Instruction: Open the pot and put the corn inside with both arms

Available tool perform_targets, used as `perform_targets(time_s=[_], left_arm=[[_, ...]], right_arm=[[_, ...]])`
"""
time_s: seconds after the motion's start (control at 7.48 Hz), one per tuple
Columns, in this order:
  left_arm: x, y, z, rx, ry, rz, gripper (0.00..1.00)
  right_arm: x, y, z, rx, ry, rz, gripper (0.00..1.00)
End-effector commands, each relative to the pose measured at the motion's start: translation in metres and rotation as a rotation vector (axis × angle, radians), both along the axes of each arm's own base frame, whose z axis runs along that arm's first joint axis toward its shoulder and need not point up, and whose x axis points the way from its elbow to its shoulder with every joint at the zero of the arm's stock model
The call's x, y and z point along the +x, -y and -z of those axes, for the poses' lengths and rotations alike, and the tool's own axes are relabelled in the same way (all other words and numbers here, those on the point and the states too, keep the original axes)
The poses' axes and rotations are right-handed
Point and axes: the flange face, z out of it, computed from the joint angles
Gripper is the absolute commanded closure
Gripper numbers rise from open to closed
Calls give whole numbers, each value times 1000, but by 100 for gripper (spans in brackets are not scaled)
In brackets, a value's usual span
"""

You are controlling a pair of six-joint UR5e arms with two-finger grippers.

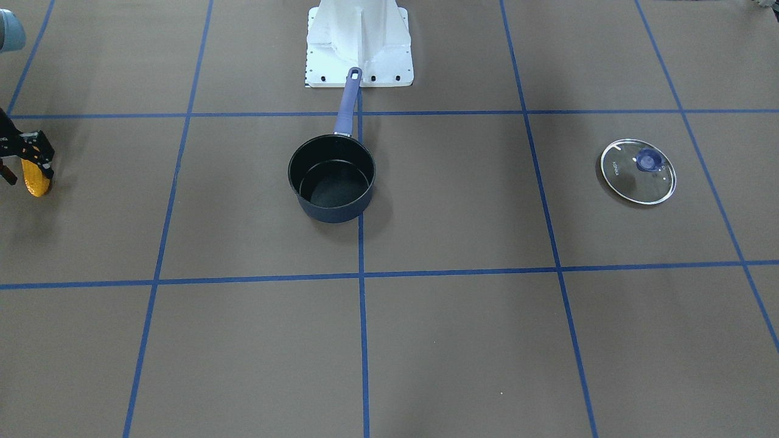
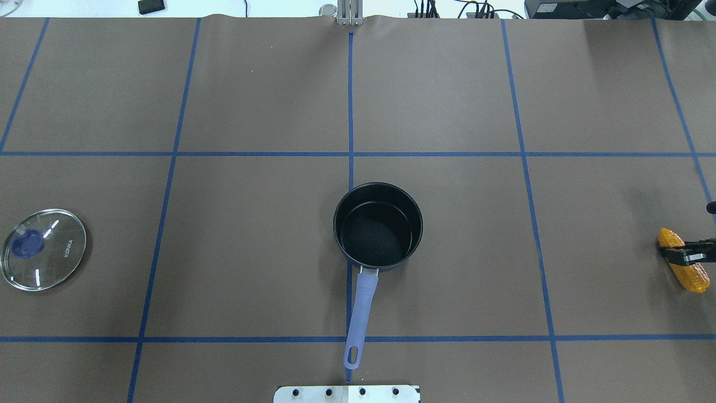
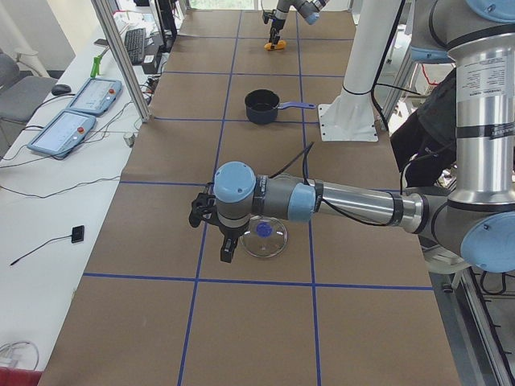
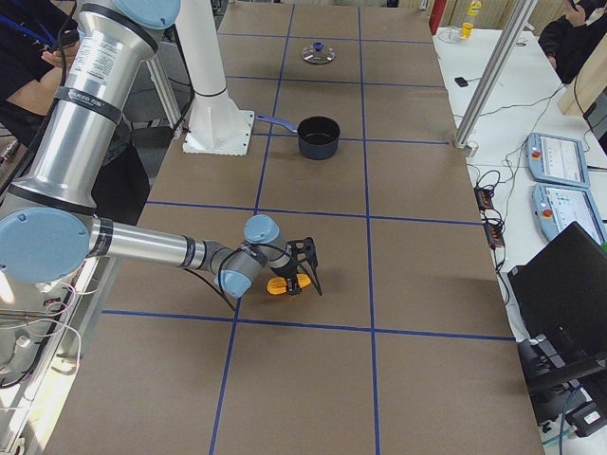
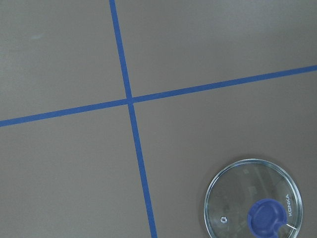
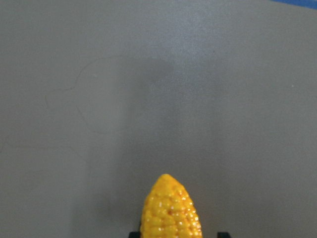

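The pot (image 2: 378,232) is standing open and empty in the middle of the table (image 2: 251,101), its handle pointing toward the base (image 2: 347,394), so the opening step is looking done. The lid (image 2: 43,249) is lying flat well apart from the pot on the robot's left. The left gripper (image 3: 216,237) is hanging just beside it; its jaws are wide open. Well apart from the pot on the opposite side, the right gripper (image 2: 683,253) is closing on the corn (image 2: 692,275) across its middle, at or just above the table. Still remaining, by this reading: gripping the corn, carrying it to the pot and releasing it inside.
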Motion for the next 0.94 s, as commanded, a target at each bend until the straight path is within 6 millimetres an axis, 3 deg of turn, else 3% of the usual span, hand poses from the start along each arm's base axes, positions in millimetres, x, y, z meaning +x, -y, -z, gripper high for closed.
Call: perform_targets(time_s=[0.0,0.13,0.4,0.67,0.8], left_arm=[[0,0,1,2,0,0,2],[0,0,0,1,0,0,2],[0,0,-2,-4,0,0,2],[1,1,-1,-3,-2,-1,2],[1,2,-1,-2,0,-1,2]], right_arm=[[-8,4,20,21,36,16,100],[-21,17,52,44,76,27,100],[-66,86,139,69,142,-8,100],[-131,158,264,-25,252,-121,100],[-168,170,326,-68,288,-136,100]])
